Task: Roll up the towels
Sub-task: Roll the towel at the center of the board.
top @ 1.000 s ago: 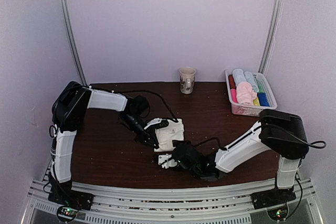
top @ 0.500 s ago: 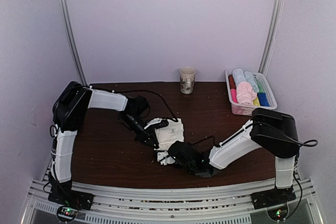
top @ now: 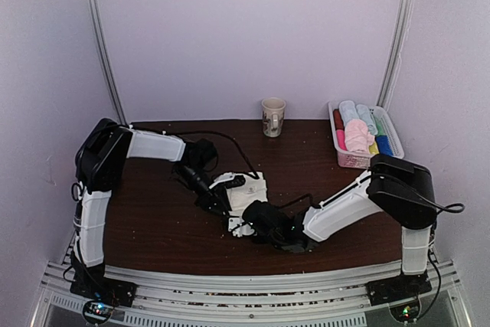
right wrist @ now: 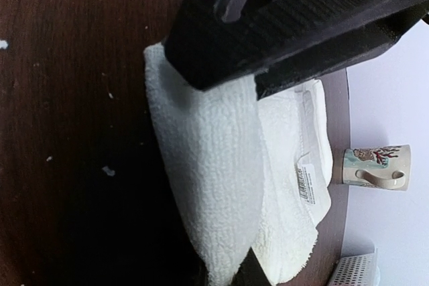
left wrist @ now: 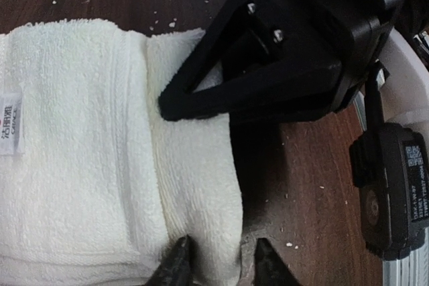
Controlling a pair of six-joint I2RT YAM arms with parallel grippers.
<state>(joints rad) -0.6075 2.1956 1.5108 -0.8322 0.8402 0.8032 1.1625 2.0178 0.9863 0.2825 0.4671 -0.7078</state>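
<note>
The cream-white towel (top: 250,191) lies mid-table with its near edge folded into a thick roll (left wrist: 194,165); its label (right wrist: 308,183) faces up. My left gripper (left wrist: 221,267) straddles one end of that roll, jaws apart; one tip touches the cloth and the other stands just clear of it. From the other end, my right gripper (right wrist: 225,278) is shut on the rolled edge (right wrist: 214,165). In the top view the left gripper (top: 223,203) and the right gripper (top: 239,224) nearly meet at the towel's near-left corner. A pale pink towel (top: 357,135) sits in the basket.
A white basket (top: 388,129) at the back right holds several rolled coloured towels. A patterned mug (top: 272,116) stands at the back centre. Cables trail from both wrists across the dark wooden table (top: 153,220).
My right arm slid left to the towel's near edge and its jaws closed on the rolled cloth. The left gripper's jaws parted from a tight pinch, staying in place.
</note>
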